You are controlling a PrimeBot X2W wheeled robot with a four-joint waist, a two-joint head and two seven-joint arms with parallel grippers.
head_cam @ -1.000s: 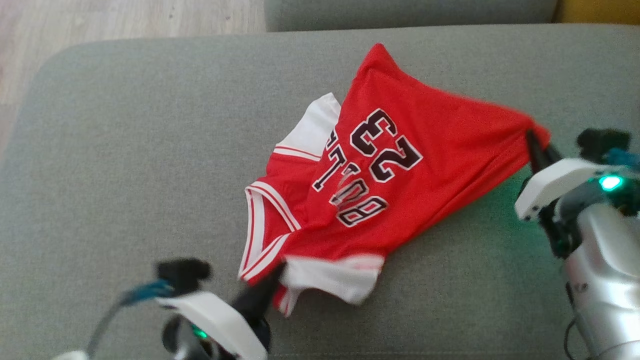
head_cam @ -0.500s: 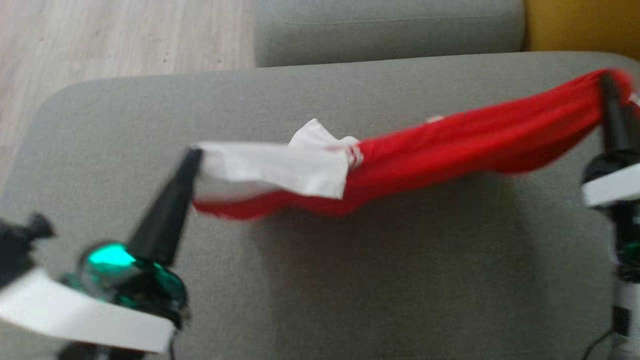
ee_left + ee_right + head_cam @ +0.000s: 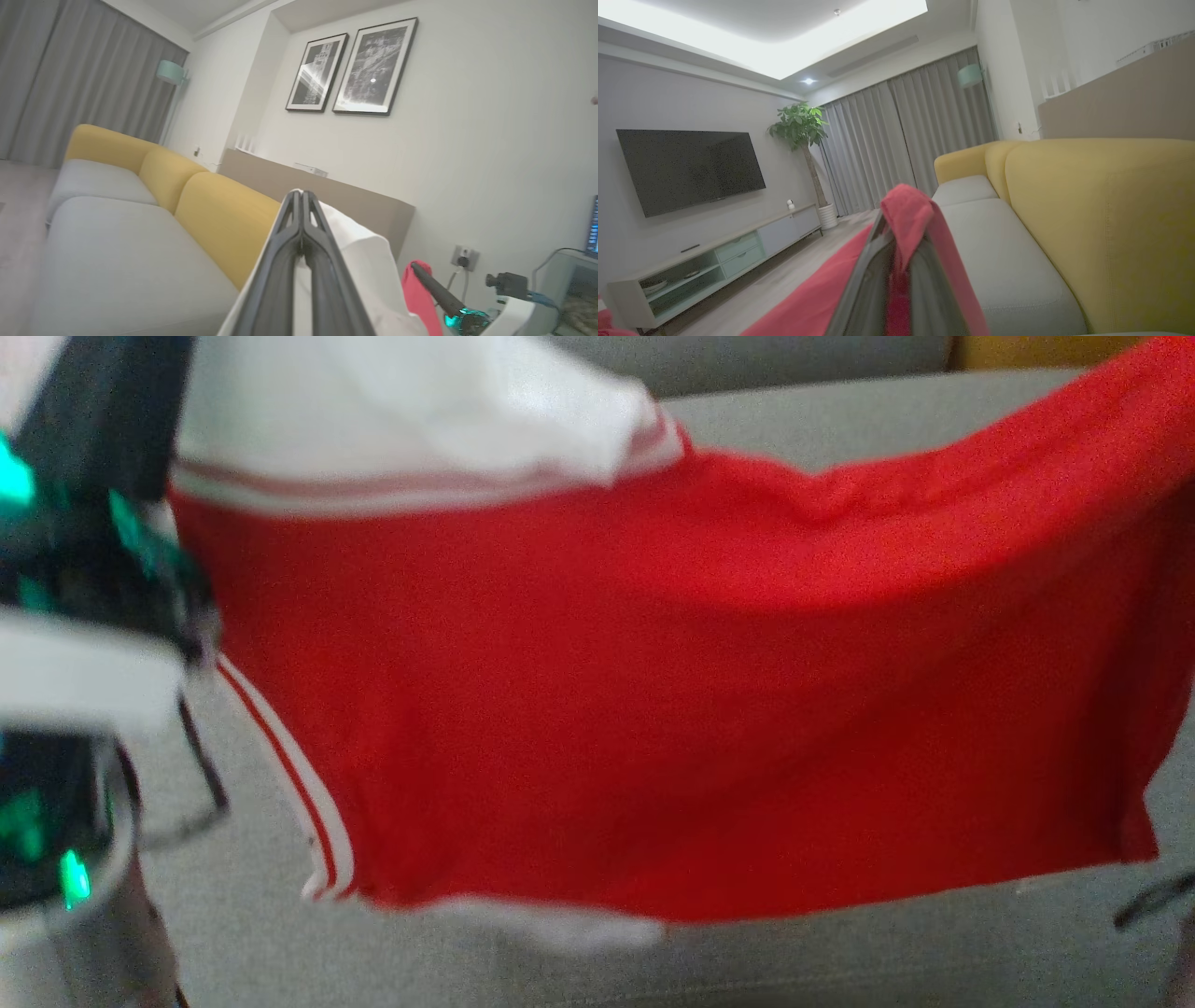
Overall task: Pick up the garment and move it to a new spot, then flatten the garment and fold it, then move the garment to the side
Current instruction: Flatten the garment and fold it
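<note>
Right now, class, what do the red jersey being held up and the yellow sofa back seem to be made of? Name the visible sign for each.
The red jersey looks like a thin, soft synthetic knit, probably polyester, matte: it sags and folds where it hangs. The yellow sofa back looks like matte woven upholstery fabric over padding: rounded corners and a faint stitched seam show.

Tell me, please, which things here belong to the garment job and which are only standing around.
Job: red and white garment, held up by the shut left gripper and the shut right gripper; grey seat below it.
Only around: yellow backrest, television, plant, two framed pictures, lamp.
</note>
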